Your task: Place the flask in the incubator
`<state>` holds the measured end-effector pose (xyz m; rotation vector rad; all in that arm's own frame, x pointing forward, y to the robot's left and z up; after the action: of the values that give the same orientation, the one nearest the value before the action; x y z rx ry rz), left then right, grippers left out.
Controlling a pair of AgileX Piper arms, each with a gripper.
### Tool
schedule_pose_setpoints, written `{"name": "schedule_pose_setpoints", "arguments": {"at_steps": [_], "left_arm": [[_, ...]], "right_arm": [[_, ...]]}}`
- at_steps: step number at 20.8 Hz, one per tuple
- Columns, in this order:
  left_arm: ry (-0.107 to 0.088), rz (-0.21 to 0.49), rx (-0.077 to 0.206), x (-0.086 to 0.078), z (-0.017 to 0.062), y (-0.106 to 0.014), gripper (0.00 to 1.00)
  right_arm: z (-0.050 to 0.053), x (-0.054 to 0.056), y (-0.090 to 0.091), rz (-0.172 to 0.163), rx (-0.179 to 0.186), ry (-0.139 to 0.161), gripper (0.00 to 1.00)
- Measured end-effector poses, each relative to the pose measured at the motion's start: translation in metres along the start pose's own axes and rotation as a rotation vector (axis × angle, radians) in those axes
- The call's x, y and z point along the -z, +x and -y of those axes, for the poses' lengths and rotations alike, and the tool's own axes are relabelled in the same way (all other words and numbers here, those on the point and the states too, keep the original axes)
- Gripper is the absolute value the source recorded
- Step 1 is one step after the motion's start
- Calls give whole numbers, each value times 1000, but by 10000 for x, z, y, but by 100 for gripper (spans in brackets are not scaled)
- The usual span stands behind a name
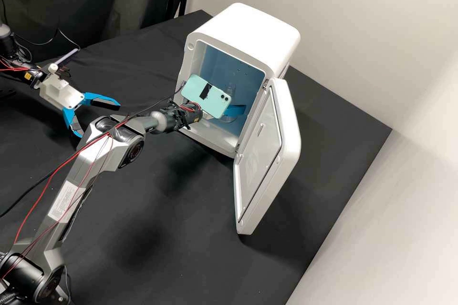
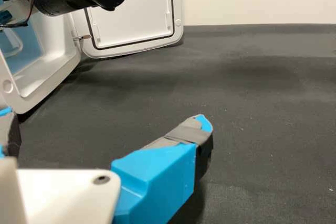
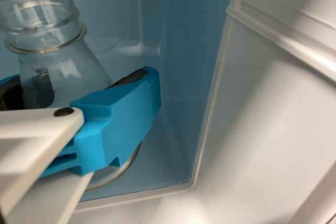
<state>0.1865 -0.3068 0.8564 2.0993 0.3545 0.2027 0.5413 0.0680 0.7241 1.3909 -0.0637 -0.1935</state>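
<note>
Fingers [image 3: 123, 111] of the right gripper [image 3: 73, 85] are clasping the flask [image 3: 50, 30] across its cone-shaped body. One blue finger is pressing on each side of the glass, so this gripper is grasping the flask, not standing released. The flask is sitting inside the blue chamber of the incubator [image 1: 248, 33], towards the back. The right arm is reaching in through the open front, and the door [image 1: 267, 152] is hanging wide to one side.

The flask's long axis is running upright, neck above and broad base below, crosswise to the fingers coming at it from the front opening. Its base is lying close over the chamber floor, though I cannot tell whether it is touching. In my judgement the coming move is turning on that gap. The flask wants lowering until it is resting flat, then the fingers spreading and the arm drawing straight back out past the door frame without tipping the glass.

The left gripper [image 1: 95, 115] is hovering above the bench [image 1: 167, 209] with its fingers spread and nothing between them. It is well apart from the incubator, so the right arm is by far the nearer.
</note>
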Motion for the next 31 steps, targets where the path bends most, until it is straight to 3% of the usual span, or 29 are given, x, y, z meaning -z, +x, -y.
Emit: {"name": "schedule_pose_setpoints", "arguments": {"at_steps": [23, 28, 31], "left_arm": [[0, 3, 0, -14, 0, 7, 100], [1, 3, -2, -15, -3, 6, 100], [1, 3, -2, -15, -3, 6, 100]], "right_arm": [[0, 1, 0, -1, 0, -8, 100], [-10, 7, 11, -42, 16, 21, 100], [0, 27, 14, -80, 43, 82, 100]]}}
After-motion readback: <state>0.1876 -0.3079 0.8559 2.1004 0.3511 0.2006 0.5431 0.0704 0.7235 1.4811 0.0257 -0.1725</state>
